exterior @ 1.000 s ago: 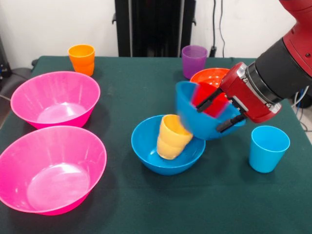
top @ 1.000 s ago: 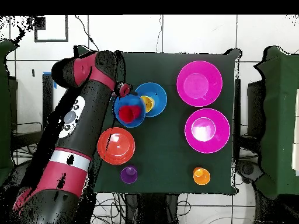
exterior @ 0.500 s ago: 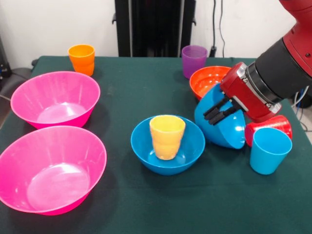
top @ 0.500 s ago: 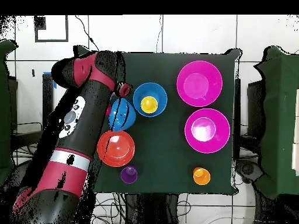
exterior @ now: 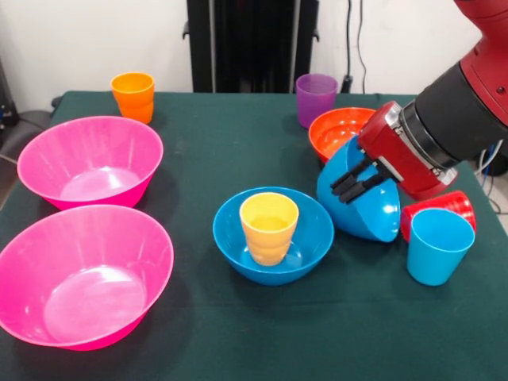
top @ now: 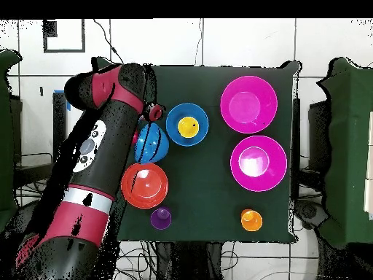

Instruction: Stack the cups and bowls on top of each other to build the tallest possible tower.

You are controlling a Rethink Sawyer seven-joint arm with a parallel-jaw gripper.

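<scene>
1. Tool point(exterior: 357, 181): black fingers are lying close together against the tipped blue bowl point(exterior: 361, 202). They are apparently closed on nothing, in front of it; that reading is a judgement.
2. Tipped blue bowl: it is standing on edge on the surface point(exterior: 238, 151), with its rounded underside facing the front camera and its mouth turned toward the arm. It is sitting just beside the orange-red bowl point(exterior: 337, 129).
3. Red cup point(exterior: 444, 205): it is lying on its side close to the right of the tipped bowl, next to the upright light blue cup point(exterior: 436, 242).
4. Second blue bowl point(exterior: 272, 236): it is sitting upright on the surface with the yellow cup point(exterior: 269, 228) standing mouth-up inside it. This is the tower base so far.
5. Key relation: in the front view the yellow cup is lying to the left of the tool and slightly nearer the camera. The tipped bowl is needing to travel that way and turn level to sit on the cup's rim.
6. Purple cup point(exterior: 316, 98) and orange cup point(exterior: 133, 95): both are standing upright at the far edge, well apart.
7. Pink bowls point(exterior: 89, 159) point(exterior: 83, 274): both are sitting upright, well away from the tool, unstacked.
8. Risk, as judged: the cup is offering a narrow seat, so an off-centre bowl is likely to tip.
</scene>
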